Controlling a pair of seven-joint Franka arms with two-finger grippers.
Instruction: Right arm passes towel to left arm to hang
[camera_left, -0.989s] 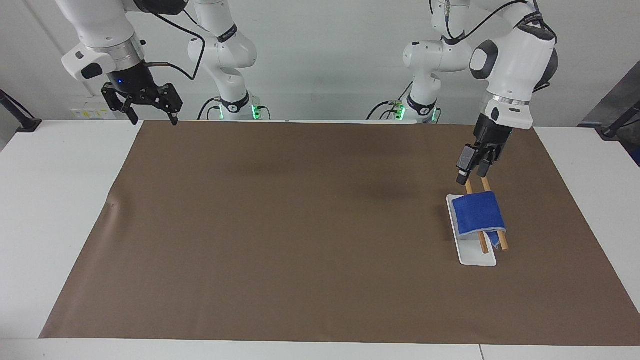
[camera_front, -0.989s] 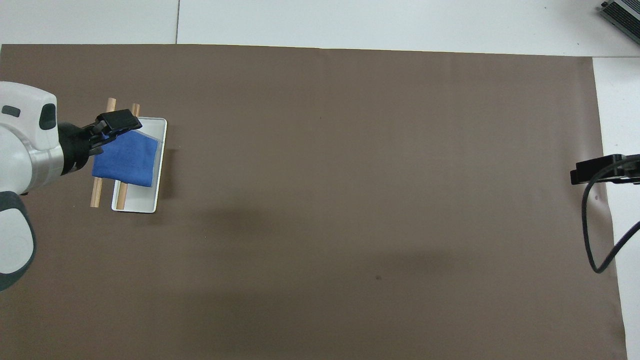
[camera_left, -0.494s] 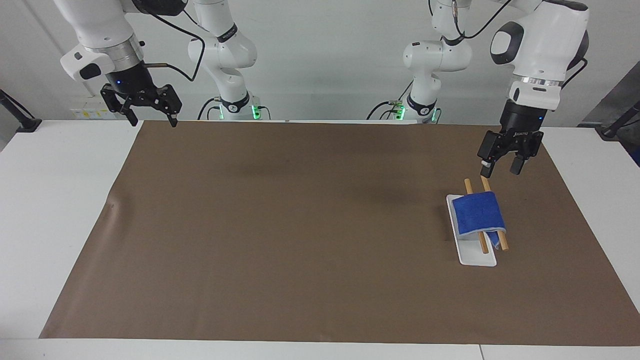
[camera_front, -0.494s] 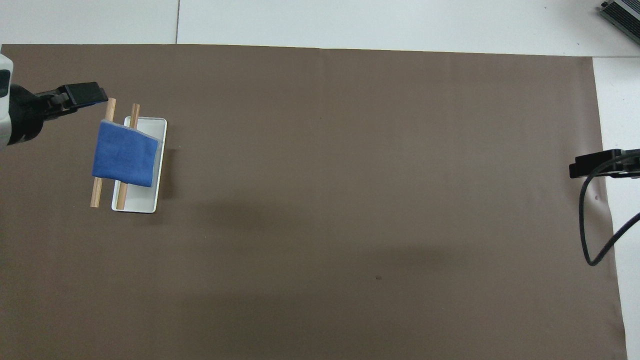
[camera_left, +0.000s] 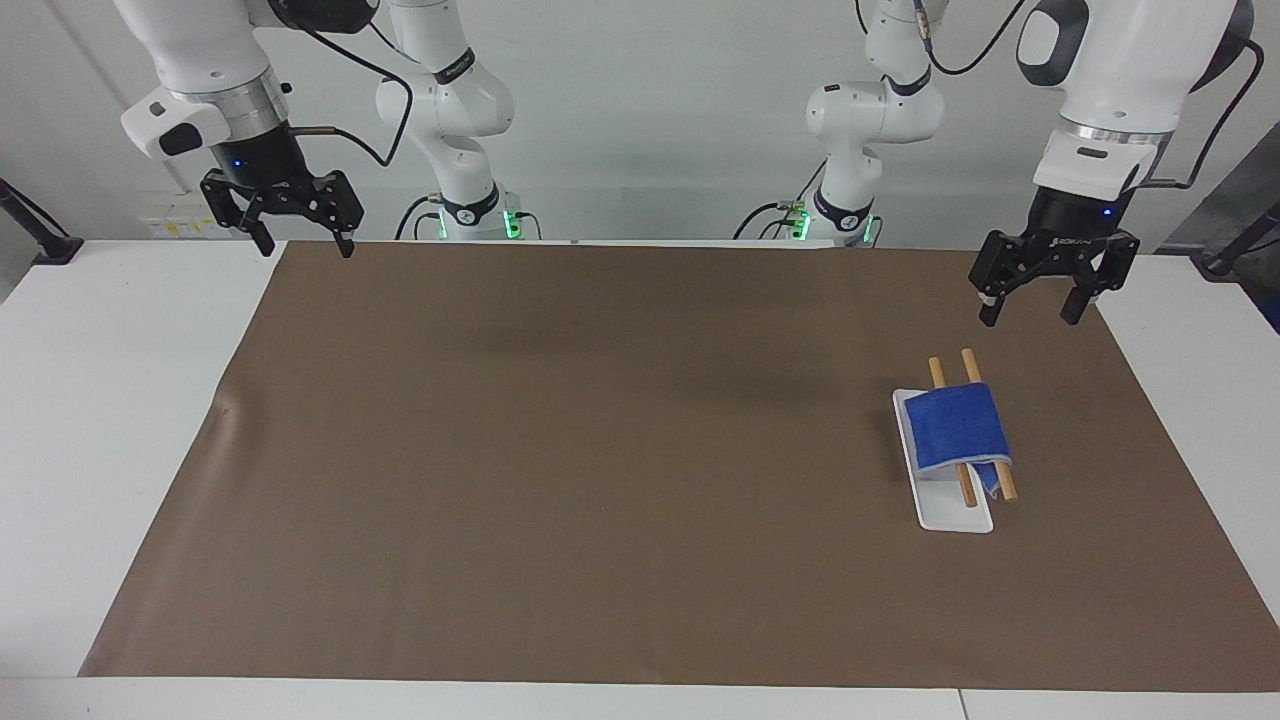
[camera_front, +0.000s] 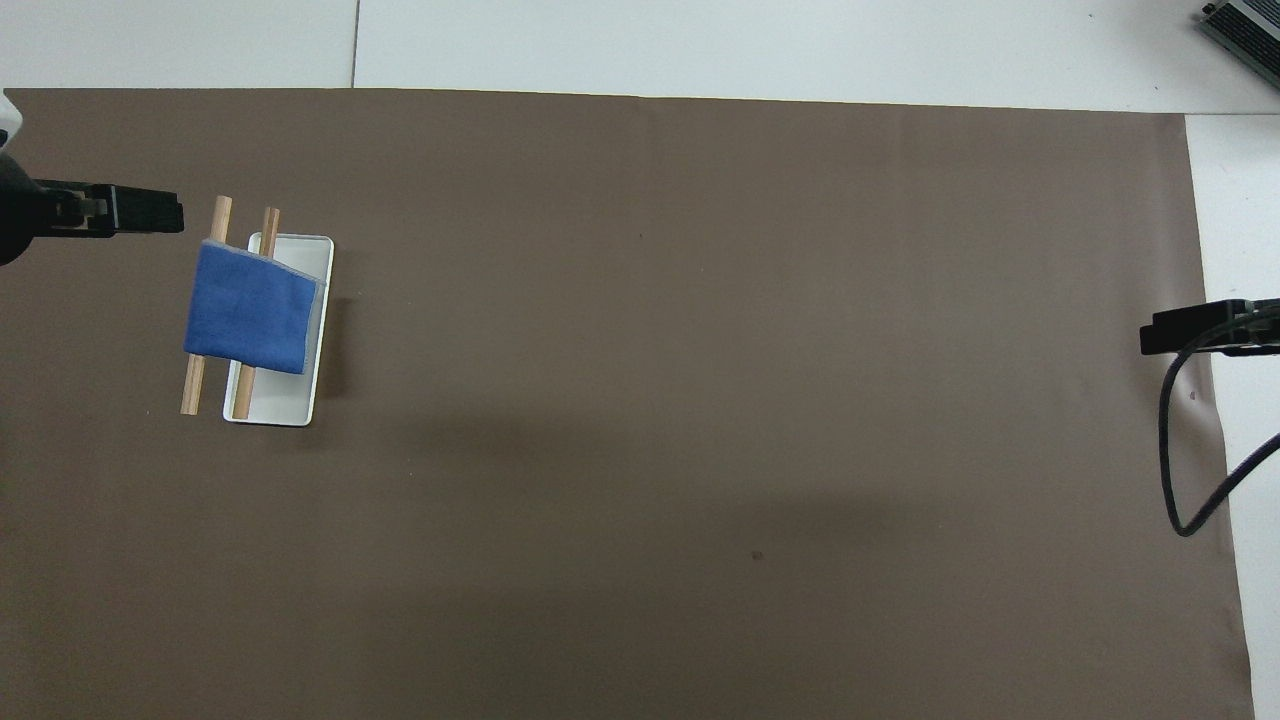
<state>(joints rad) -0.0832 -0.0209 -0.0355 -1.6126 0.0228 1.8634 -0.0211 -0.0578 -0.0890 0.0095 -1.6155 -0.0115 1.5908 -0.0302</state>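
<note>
The blue towel (camera_left: 958, 430) hangs folded over the two wooden rods of the white-based rack (camera_left: 955, 515), toward the left arm's end of the table; in the overhead view the towel (camera_front: 250, 320) covers the middle of the rods above the rack's base (camera_front: 282, 402). My left gripper (camera_left: 1028, 316) is open and empty, raised in the air over the mat's edge, apart from the towel and rack; its tip shows in the overhead view (camera_front: 150, 210). My right gripper (camera_left: 306, 247) is open and empty, waiting raised over the mat's edge at the right arm's end (camera_front: 1165, 338).
A brown mat (camera_left: 600, 450) covers most of the white table (camera_left: 110, 400). The right arm's black cable (camera_front: 1180, 480) hangs over the mat's edge. A grey device (camera_front: 1245, 30) sits at the table's corner farthest from the robots.
My left gripper has risen from the rods' ends by the towel, swung out toward its end of the table, and now stands open. The towel stays on the rods. The right arm has barely moved.
</note>
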